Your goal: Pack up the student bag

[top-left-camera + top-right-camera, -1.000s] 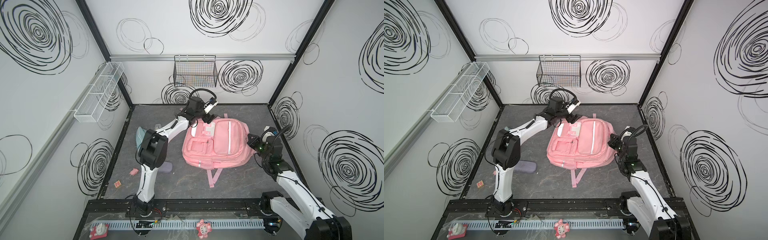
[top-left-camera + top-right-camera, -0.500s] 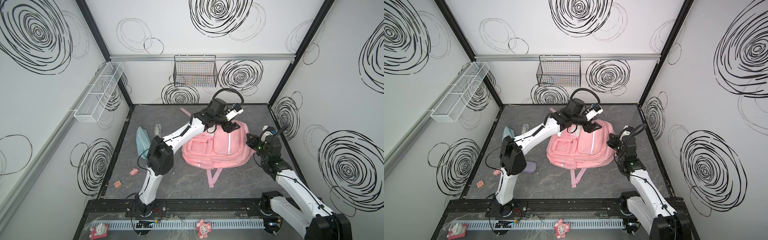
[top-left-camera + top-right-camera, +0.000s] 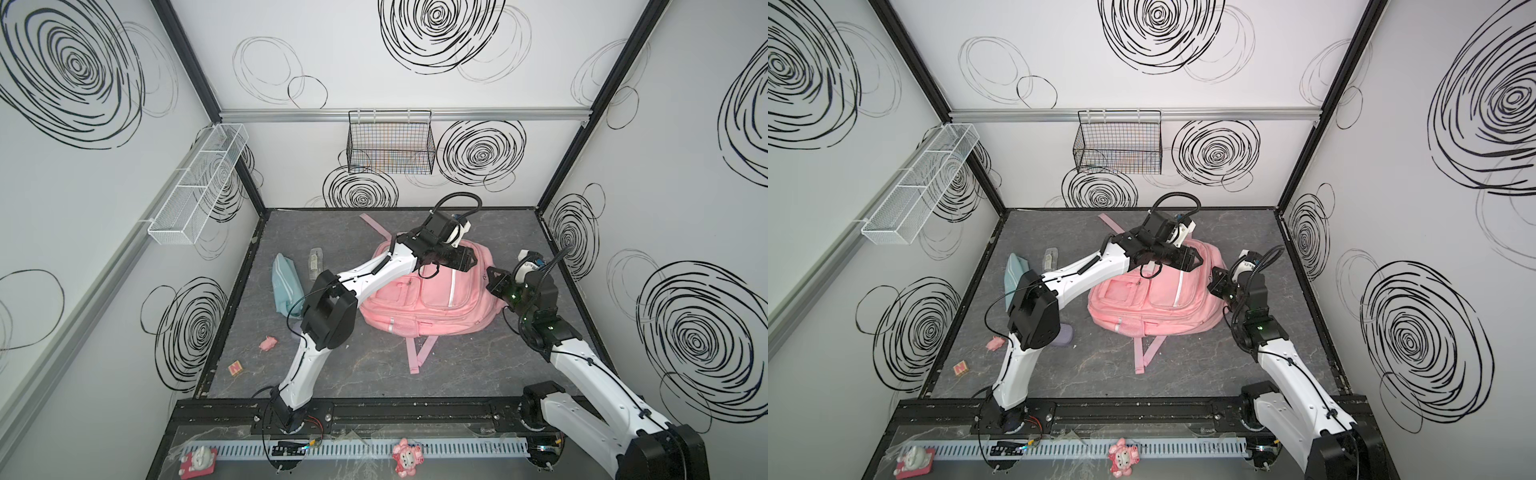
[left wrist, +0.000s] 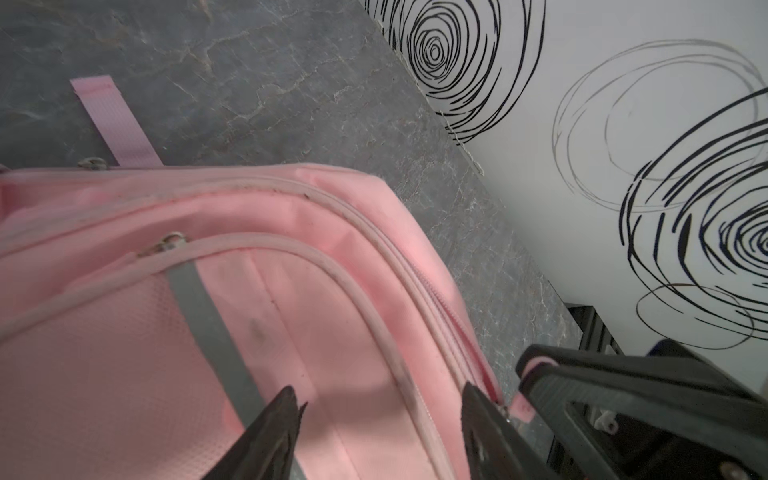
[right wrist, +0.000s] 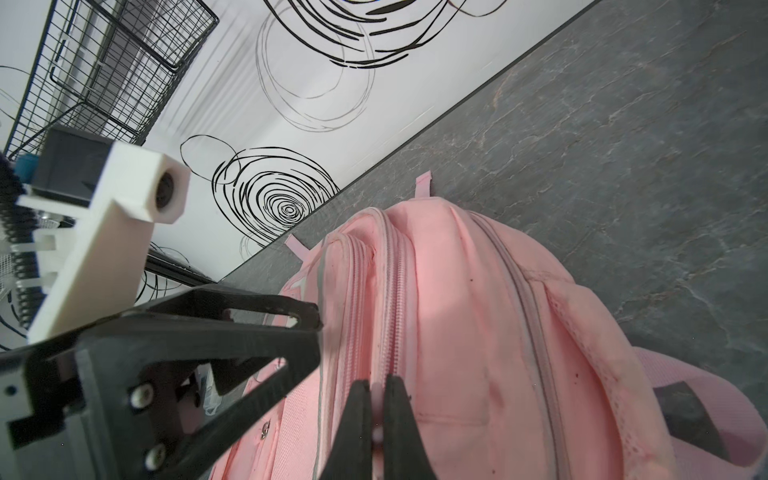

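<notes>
The student bag (image 3: pixel 428 299) (image 3: pixel 1154 301), a pink backpack with white stripes, lies flat on the dark floor in both top views. My left gripper (image 3: pixel 467 262) (image 3: pixel 1194 259) reaches across its far right shoulder. In the left wrist view it (image 4: pixel 380 395) stands open just above the pink fabric and zip piping (image 4: pixel 374 320), holding nothing. My right gripper (image 3: pixel 490 276) (image 3: pixel 1214 280) sits at the bag's right edge. In the right wrist view it (image 5: pixel 377 390) is shut on a pale pink zipper pull at the end of a zip track (image 5: pixel 392 299). The two grippers are close together.
Left of the bag lie a teal zip pouch (image 3: pixel 284 286), a clear case (image 3: pixel 314 262), a small pink toy (image 3: pixel 268 344) and a letter block (image 3: pixel 235 368). A purple item (image 3: pixel 1065 334) shows under the left arm. A wire basket (image 3: pixel 390 145) and a white mesh shelf (image 3: pixel 199 183) hang on the walls.
My left arm has swung from the bag's far left corner across to its far right shoulder, and its jaws have narrowed somewhat. The right arm and bag have shifted slightly left.
</notes>
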